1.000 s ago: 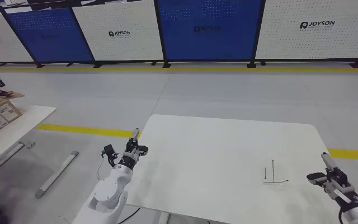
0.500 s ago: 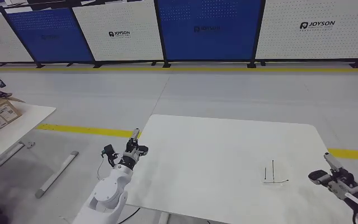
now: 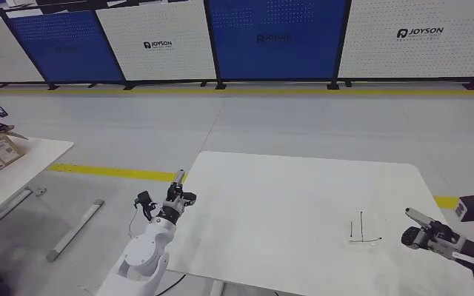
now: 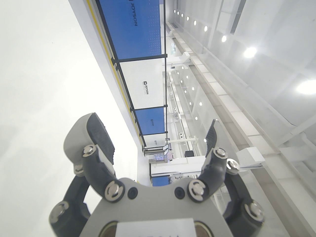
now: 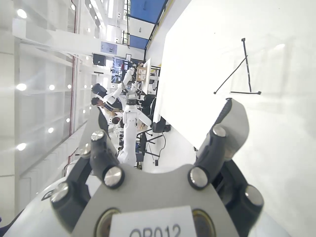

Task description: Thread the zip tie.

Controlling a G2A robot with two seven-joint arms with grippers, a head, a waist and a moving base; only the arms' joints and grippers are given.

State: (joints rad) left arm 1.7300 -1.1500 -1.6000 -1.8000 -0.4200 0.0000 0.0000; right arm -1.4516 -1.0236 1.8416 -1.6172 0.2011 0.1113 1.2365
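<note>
The right end effector [image 3: 409,226], released, should pinch one of the thin black plastic zip ties [image 3: 361,226] at its nine o'clock, near the tail. The left end effector [image 4: 155,124] is likewise released.

In the top view the zip ties [image 3: 361,226] at the worktop's [image 3: 296,192] four o'clock are too thin to tell heads from tails.

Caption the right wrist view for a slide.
Open right gripper faces three black zip ties lying in a rough triangle on the white table.

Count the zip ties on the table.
3, grouped on the table near the right gripper: a long tie, a slanted tie meeting it, and a third tie at its end.
</note>
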